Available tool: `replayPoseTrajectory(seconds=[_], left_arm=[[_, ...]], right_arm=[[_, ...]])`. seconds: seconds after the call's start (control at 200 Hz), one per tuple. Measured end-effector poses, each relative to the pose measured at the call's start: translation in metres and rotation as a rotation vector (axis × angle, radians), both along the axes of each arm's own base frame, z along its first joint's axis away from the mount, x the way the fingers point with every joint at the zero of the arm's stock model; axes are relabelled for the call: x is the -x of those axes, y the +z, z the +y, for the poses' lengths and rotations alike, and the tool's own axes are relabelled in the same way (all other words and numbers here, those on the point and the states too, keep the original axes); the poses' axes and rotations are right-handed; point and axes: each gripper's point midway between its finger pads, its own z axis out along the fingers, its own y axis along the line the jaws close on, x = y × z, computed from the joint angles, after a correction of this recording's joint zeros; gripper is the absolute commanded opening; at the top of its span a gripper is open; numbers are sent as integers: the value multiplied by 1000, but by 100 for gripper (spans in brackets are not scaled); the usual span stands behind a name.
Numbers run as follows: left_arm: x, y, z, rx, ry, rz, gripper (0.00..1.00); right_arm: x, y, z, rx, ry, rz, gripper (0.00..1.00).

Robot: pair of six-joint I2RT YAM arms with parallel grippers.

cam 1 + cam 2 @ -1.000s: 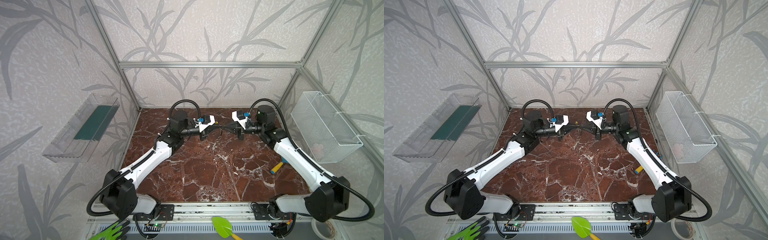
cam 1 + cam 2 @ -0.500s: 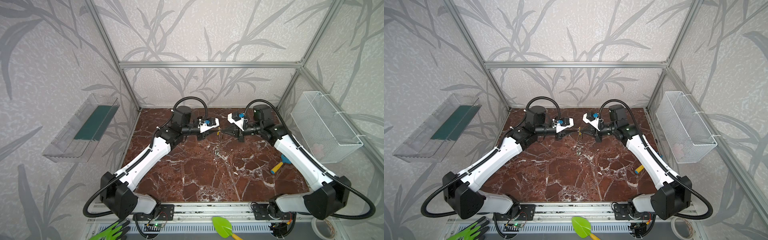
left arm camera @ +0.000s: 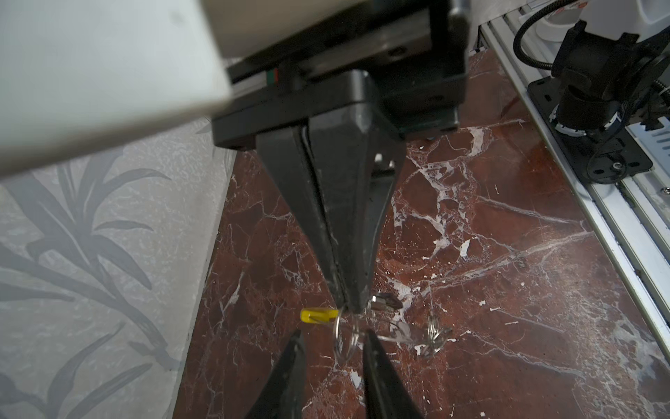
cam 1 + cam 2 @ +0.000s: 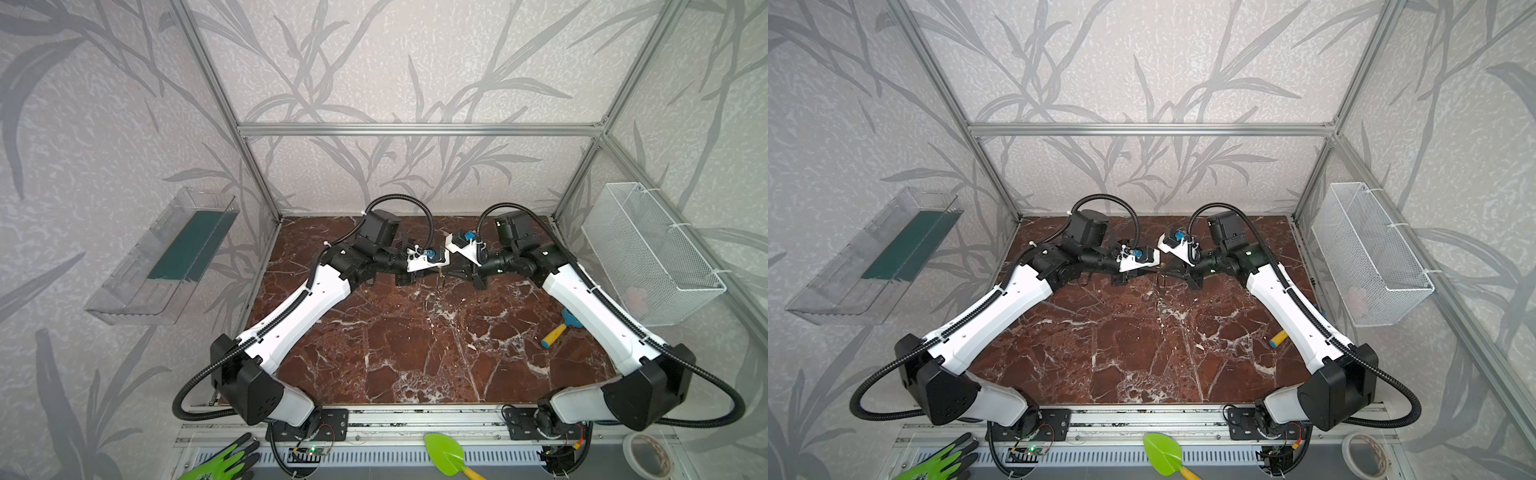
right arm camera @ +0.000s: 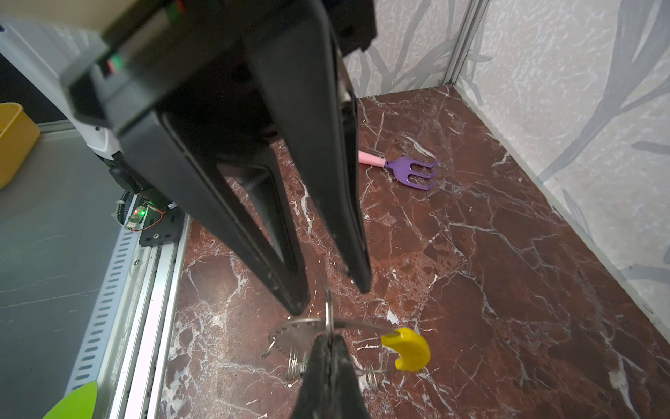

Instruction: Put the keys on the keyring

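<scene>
grey notched keyring [image 5: 301,328] held above the marble table [image 5: 507,272], open room around; left gripper jaws pressed on its rim, right gripper jaws spread astride a small ring [image 5: 328,308], keys [image 3: 385,302] just beside.

**Layout of the cell.** In both top views you see the table [image 4: 415,357] at lower centre, walled on three sides. The left gripper [image 4: 437,271] and right gripper [image 4: 448,272] meet tip to tip over its far middle, with the keyring [image 5: 297,332] between them. A tray [image 4: 166,266] hangs on the wall at frame left, and a wire basket [image 4: 648,249] on the wall at frame right. A short-handled toy [image 4: 559,330] lies on the table at right, just beside the right arm. Along the frame's bottom edge, in front of the table, lie a glove [image 4: 224,463] at left, a scoop [image 4: 442,451] at centre and a tape roll [image 4: 629,451] at right. In the right wrist view, a toy rake [image 5: 406,168] lies on the table near a wall corner.
</scene>
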Motion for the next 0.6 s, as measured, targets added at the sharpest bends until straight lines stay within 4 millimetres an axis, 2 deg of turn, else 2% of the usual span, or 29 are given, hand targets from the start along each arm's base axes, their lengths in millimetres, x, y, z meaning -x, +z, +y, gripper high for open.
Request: replayPoseTrajectory(seconds=[0.115,0.205,0.505,0.6], left_arm=[[-1,-8,-2,-28,0,8,30],[-1,-8,-3,-36,0,9,26],[3,-10,-5,-50,-13,13,0],[3,-10,-5,-50,-13,17,0]], right_arm=[[2,-3,1,17,4,6,0],[2,-6,1,26,5,8,0],[1,-7,2,36,5,1,0],[0,-7,2,41,0,-3,0]])
